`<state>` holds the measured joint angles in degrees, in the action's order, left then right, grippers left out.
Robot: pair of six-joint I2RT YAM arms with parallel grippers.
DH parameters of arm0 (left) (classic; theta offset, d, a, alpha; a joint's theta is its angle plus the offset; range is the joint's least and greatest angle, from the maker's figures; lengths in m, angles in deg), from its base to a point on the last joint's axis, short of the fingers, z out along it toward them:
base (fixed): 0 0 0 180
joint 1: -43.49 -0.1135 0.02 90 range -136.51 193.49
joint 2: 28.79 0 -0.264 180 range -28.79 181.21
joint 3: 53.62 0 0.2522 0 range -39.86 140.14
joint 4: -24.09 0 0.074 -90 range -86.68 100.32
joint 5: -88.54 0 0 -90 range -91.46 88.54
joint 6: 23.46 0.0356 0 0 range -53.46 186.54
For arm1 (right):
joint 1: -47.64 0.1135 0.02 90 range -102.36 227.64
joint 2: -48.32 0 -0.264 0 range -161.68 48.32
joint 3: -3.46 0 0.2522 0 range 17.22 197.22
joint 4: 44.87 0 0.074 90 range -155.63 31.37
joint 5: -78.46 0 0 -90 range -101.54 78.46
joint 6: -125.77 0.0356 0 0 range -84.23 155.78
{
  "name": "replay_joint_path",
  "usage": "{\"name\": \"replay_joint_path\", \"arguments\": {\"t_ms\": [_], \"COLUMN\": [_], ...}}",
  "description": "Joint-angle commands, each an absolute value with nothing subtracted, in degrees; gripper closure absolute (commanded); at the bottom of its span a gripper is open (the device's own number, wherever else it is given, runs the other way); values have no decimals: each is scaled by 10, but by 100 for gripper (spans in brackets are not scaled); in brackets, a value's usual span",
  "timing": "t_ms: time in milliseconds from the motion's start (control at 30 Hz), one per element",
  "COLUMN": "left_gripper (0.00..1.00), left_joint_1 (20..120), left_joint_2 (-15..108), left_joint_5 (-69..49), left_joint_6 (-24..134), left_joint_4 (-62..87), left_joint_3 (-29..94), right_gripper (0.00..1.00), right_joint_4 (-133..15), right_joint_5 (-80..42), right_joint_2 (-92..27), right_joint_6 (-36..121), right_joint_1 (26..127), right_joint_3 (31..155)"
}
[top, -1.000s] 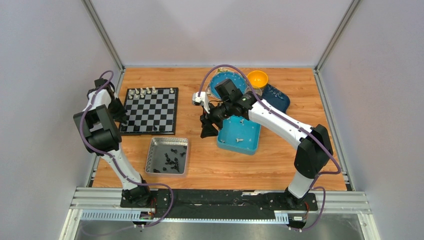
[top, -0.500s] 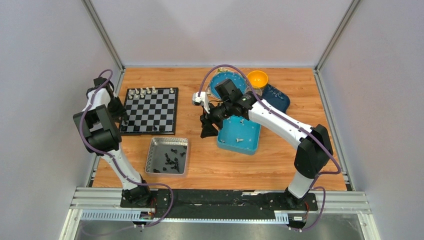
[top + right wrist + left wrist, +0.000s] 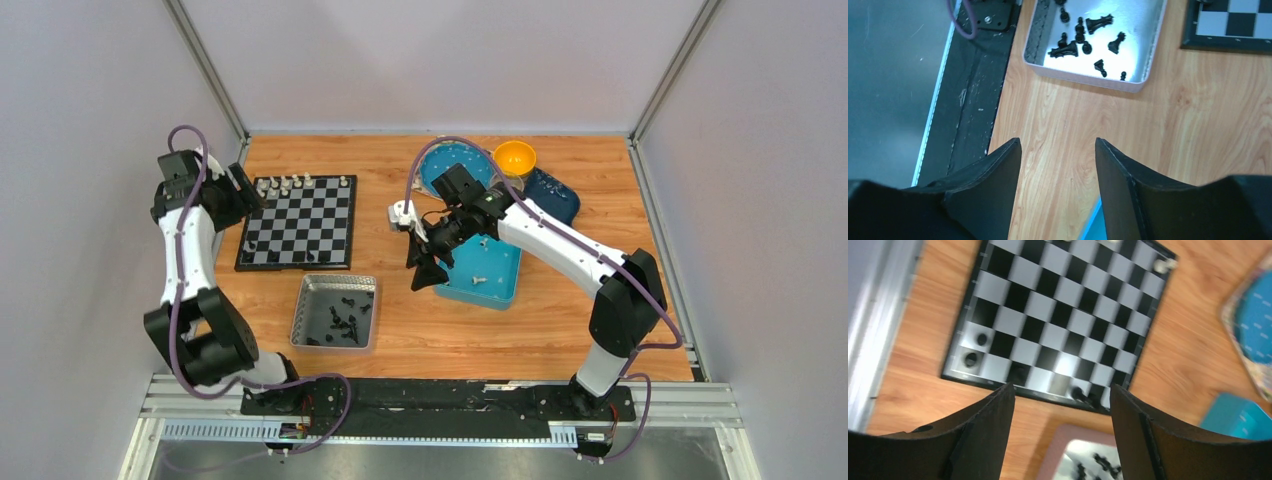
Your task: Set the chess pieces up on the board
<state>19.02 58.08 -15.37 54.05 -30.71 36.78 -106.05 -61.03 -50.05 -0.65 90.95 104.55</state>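
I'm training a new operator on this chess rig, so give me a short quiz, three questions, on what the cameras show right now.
1. True or false: the right gripper is gripping a chess piece.
2. Pick one: the loose black pieces off the board lie in a tray of which colour? A silver, B blue, C orange.
3. Fill in: seen from the arms' bases, the cream-white pieces on the board stand along its ____ edge.
Key: 1 false, its jaws are apart with nothing between them; 2 A; 3 far.
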Motion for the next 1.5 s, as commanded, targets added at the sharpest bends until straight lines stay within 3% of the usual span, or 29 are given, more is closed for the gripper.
{"name": "replay_joint_path", "arguments": {"t_ms": [0, 167, 300, 567, 800, 967, 1200, 1467], "left_gripper": [22, 22, 22, 17, 14, 14, 15, 16], "left_joint_1": [211, 263, 271, 271, 271, 271, 271, 272], "left_joint_2": [477, 361, 221, 123, 118, 125, 109, 78], "left_joint_5": [-330, -351, -331, -270, -171, -135, 5, 4], "left_joint_6": [505, 497, 474, 429, 275, 235, 210, 212], "left_joint_4": [-256, -239, -218, -236, -245, -288, -370, -385], "left_joint_3": [268, 131, 28, -26, -16, 11, 30, 11], "right_gripper": [40, 38, 37, 43, 56, 59, 58, 59], "right_joint_4": [-1178, -1306, -1296, -963, -900, -902, -916, -932], "right_joint_5": [-682, -706, -685, -517, -425, -394, -339, -283], "right_joint_2": [-477, -520, -549, -580, -651, -700, -760, -809], "right_joint_6": [-253, -412, -425, -3, 221, 289, 330, 338], "right_joint_1": [909, 917, 951, 1027, 1050, 1058, 1078, 1093], "right_joint_3": [1050, 1099, 1139, 1143, 1184, 1215, 1266, 1283]}}
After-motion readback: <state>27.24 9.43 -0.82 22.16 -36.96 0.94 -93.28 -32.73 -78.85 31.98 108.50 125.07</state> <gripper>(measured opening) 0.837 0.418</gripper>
